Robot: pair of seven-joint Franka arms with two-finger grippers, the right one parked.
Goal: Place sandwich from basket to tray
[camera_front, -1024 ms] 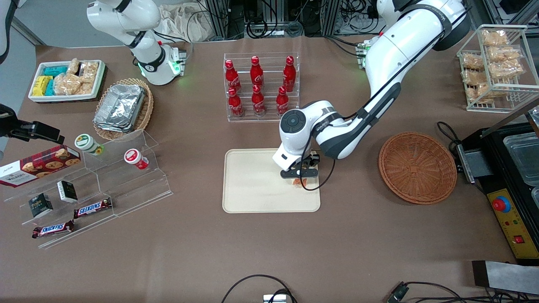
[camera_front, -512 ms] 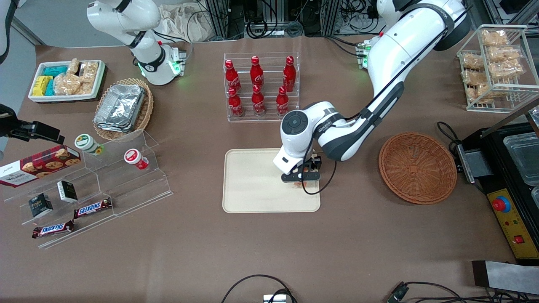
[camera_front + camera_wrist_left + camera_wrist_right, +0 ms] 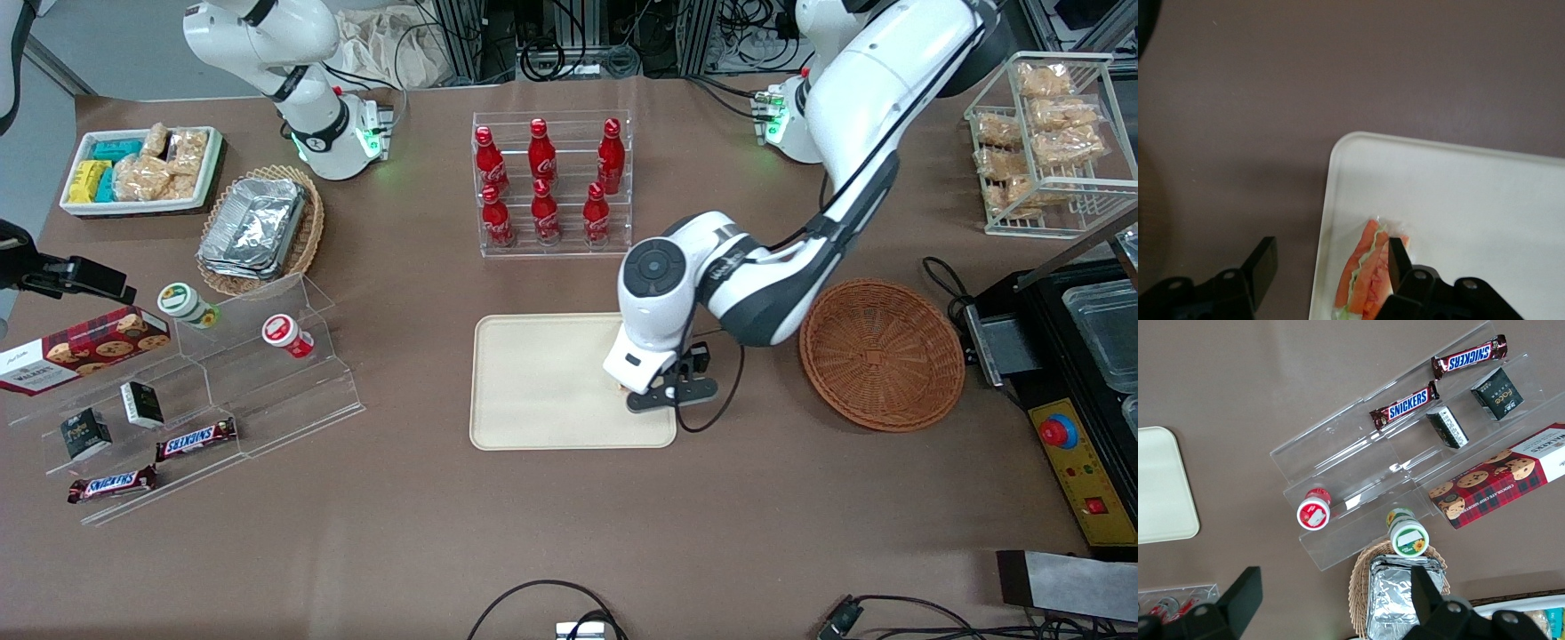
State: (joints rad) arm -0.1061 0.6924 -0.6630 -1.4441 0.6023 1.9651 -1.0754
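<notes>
Now gripper [image 3: 1328, 263] over tray [image 3: 1485, 200] edge, fingers spread, sandwich [image 3: 1365, 273] on tray below.

- The front view looks down from high above the whole table, facing the two arms' bases.
- The left wrist view looks straight down from close above the tray [image 3: 1485, 200], past the gripper [image 3: 1328, 263] with its spread fingers.
- The right wrist view looks down on the clear stepped rack [image 3: 1405, 453]; it shares the tray's corner [image 3: 1161, 487] with the front view [image 3: 533, 382].
</notes>
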